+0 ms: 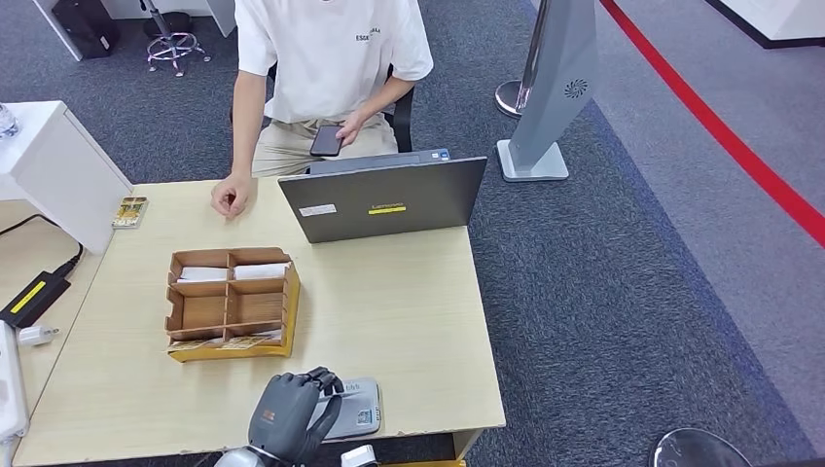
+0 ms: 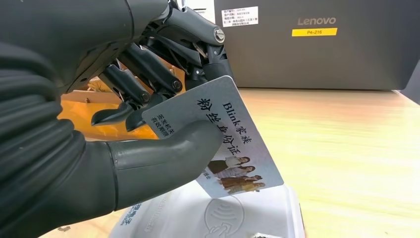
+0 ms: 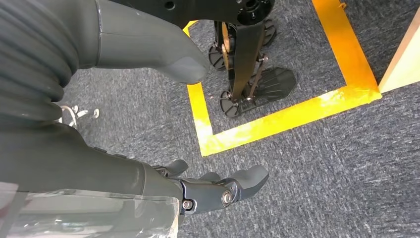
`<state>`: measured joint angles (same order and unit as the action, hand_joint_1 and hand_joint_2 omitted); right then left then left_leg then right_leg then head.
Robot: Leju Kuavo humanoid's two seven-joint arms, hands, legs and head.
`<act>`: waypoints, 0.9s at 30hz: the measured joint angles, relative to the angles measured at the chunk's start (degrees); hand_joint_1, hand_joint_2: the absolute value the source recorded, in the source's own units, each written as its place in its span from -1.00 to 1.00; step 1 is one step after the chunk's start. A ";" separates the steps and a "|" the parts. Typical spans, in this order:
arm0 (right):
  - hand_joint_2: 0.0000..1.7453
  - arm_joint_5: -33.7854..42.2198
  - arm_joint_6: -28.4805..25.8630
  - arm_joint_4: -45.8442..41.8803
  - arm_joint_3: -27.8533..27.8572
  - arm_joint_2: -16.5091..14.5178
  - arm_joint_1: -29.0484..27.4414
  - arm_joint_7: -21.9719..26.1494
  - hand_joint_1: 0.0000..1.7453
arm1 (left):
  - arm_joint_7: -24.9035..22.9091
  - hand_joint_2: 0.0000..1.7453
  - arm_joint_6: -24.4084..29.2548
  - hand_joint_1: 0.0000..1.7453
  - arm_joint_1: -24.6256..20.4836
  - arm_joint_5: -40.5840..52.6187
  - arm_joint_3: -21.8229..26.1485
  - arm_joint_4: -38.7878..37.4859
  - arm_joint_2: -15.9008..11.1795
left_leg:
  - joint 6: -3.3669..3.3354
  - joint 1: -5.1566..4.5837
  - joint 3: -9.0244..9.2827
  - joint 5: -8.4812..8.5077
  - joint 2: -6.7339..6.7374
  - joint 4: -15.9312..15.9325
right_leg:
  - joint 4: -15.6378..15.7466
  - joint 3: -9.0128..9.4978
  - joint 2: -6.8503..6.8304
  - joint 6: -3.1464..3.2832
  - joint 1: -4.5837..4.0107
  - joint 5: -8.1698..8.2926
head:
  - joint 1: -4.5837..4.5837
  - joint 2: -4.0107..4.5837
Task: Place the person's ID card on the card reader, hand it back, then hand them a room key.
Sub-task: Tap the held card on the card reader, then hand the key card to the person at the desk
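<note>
Head view: the left hand [image 1: 289, 413] hovers at the table's [image 1: 409, 311] near edge, over the grey reader [image 1: 355, 411], presumably to bring the card within reading range. The person [image 1: 326, 58] sits beyond the laptop [image 1: 384, 199]; a compartmented box [image 1: 232, 304] stands between.

Left wrist view: thumb and fingers [image 2: 148, 74] pinch the card [image 2: 233, 144] by one end, leaving its free corner tilted just above the reader; contact cannot be told. The card is pale, with black Chinese characters, "Blink", and a small group photograph.

Right wrist view: the right hand [image 3: 163, 124] hangs over carpet, fingers spread, holding nothing.
</note>
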<state>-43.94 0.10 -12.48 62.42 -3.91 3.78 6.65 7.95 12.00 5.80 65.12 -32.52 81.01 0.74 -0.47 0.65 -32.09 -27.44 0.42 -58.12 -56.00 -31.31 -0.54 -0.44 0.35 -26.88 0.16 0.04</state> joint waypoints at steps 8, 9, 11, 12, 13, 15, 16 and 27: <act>1.00 -1.03 0.19 0.00 0.41 0.00 0.13 0.04 -1.00 | -2.20 1.00 1.29 1.00 -0.36 0.93 -0.62 -0.60 -0.50 | 0.00 0.00 0.01 0.00 0.00 0.00 | 0.00 0.01 0.00 0.00 0.00 0.00 | 0.01 0.00; 1.00 -1.16 0.27 0.00 0.44 0.00 0.13 0.04 -1.00 | -2.28 1.00 1.14 1.00 -0.54 1.21 -0.60 -0.60 -0.52 | 0.00 0.00 0.01 0.01 0.00 0.00 | 0.00 0.01 0.00 0.00 0.00 0.00 | 0.00 0.00; 1.00 -1.24 0.33 0.00 0.53 0.00 0.14 0.04 -1.00 | -2.28 1.00 0.80 1.00 -0.84 1.50 -0.56 -0.60 -0.54 | 0.00 0.00 0.01 0.01 0.00 0.00 | 0.00 0.01 0.00 0.00 0.00 0.00 | 0.00 0.00; 1.00 -1.26 0.33 0.00 0.60 0.00 0.14 0.04 -1.00 | -2.28 1.00 0.70 1.00 -0.92 1.54 -0.55 -0.60 -0.55 | 0.00 0.00 0.01 0.01 0.00 0.00 | 0.00 0.01 0.00 0.00 0.00 0.01 | 0.01 0.00; 1.00 -1.26 0.33 0.00 0.68 0.00 0.14 0.04 -1.00 | -2.27 1.00 0.64 1.00 -0.96 1.56 -0.55 -0.61 -0.56 | 0.00 0.00 0.02 0.01 0.00 0.00 | 0.00 0.01 0.00 0.00 0.00 0.01 | 0.01 0.00; 1.00 -1.26 0.34 0.00 0.85 0.00 0.15 0.04 -1.00 | -2.27 1.00 0.58 1.00 -0.99 1.56 -0.55 -0.60 -0.57 | 0.00 0.00 0.02 0.01 0.00 0.00 | 0.00 0.01 0.00 0.00 0.00 0.00 | 0.01 0.00; 1.00 -1.26 0.34 0.00 0.91 0.00 0.15 0.04 -1.00 | -2.27 1.00 0.58 1.00 -0.99 1.56 -0.55 -0.60 -0.57 | 0.00 0.00 0.02 0.01 0.00 0.00 | 0.00 0.01 0.00 0.00 0.00 0.00 | 0.01 0.00; 1.00 -1.26 0.33 0.00 1.20 0.00 0.15 0.04 -1.00 | -2.27 1.00 0.57 1.00 -1.00 1.56 -0.55 -0.60 -0.57 | 0.00 0.00 0.01 0.01 0.00 0.00 | 0.00 0.01 0.00 0.00 0.00 0.00 | 0.01 0.00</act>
<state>-45.20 0.44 -12.48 63.63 -3.91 3.93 6.69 5.68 12.57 4.80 66.69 -33.07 80.41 0.17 -0.47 0.66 -32.08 -27.43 0.42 -58.12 -56.00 -31.30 -0.54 -0.44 0.35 -26.88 0.17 0.04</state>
